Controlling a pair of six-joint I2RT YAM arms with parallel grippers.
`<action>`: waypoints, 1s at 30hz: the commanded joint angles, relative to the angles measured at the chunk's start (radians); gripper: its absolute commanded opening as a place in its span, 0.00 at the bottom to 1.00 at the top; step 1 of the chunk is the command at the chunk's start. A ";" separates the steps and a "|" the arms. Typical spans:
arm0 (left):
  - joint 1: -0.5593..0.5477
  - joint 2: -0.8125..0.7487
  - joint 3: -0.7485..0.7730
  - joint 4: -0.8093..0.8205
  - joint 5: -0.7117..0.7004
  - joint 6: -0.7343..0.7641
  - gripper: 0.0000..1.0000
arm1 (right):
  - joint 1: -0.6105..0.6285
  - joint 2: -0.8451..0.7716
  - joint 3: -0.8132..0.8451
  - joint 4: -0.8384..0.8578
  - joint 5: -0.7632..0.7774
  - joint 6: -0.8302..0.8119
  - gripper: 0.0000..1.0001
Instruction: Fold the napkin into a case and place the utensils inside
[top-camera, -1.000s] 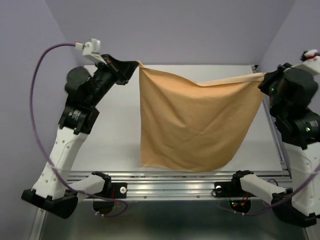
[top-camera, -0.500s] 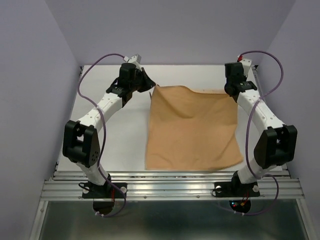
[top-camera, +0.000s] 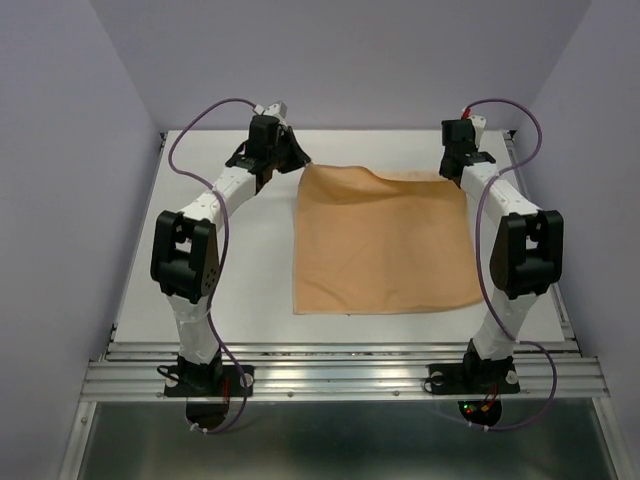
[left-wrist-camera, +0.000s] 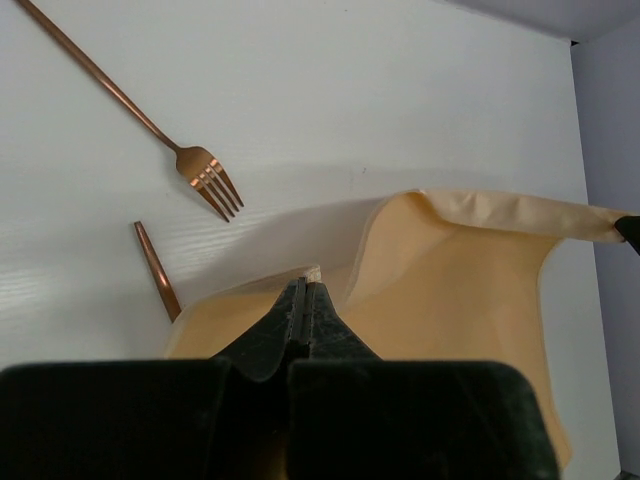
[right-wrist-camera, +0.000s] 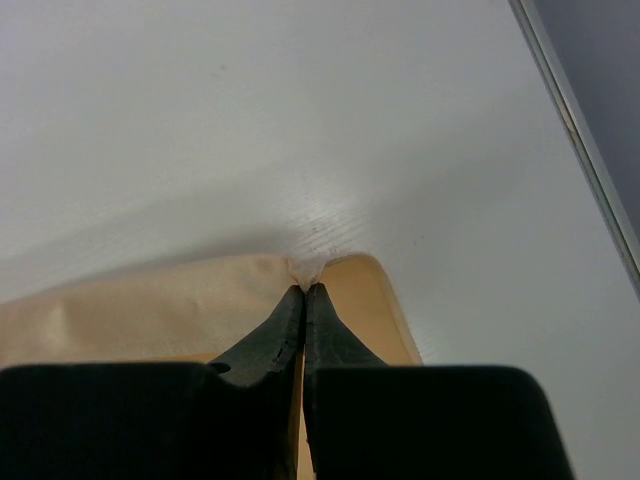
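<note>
Over the table (top-camera: 230, 290), from the top camera, the napkin (top-camera: 385, 240) lay spread almost flat. A second before, it had hung in the air as a slack sheet between the two raised arms. Both arms had since reached far forward and come down, and the cloth had settled from its near edge back. Only the far edge was still lifted, with a small ripple. The left claw (top-camera: 298, 162) held the far left corner and the right claw (top-camera: 462, 182) the far right one. No utensil showed from above, for the left arm stood over that part of the table.

At the left wrist, the left claw (left-wrist-camera: 305, 290) was fully shut, with a tip of napkin (left-wrist-camera: 470, 290) pinched between its fingers. The far edge ran in a loose wave toward the other corner. Beyond that corner the fork (left-wrist-camera: 205, 175) lay bare on the table. A stick (left-wrist-camera: 158, 270) lay just beside the napkin's edge, and its near end ran out of sight there.

At the right wrist, the right claw (right-wrist-camera: 303, 292) was shut as tight on its corner, which puckered at the fingertips. The napkin (right-wrist-camera: 150, 310) lay low on the table behind it.

By my reckoning the spreading was all but done. Letting go of both corners should come next, then the first fold. The stick so near the edge could catch the cloth.
</note>
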 joint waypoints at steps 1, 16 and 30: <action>0.030 0.021 0.119 0.019 0.014 0.033 0.00 | -0.010 0.005 0.099 0.069 -0.049 -0.001 0.01; 0.096 0.058 0.179 -0.023 0.049 0.067 0.00 | -0.091 -0.052 0.071 0.068 -0.295 0.095 0.01; 0.101 -0.143 -0.035 -0.038 0.121 0.082 0.00 | -0.091 -0.262 -0.145 -0.009 -0.350 0.141 0.01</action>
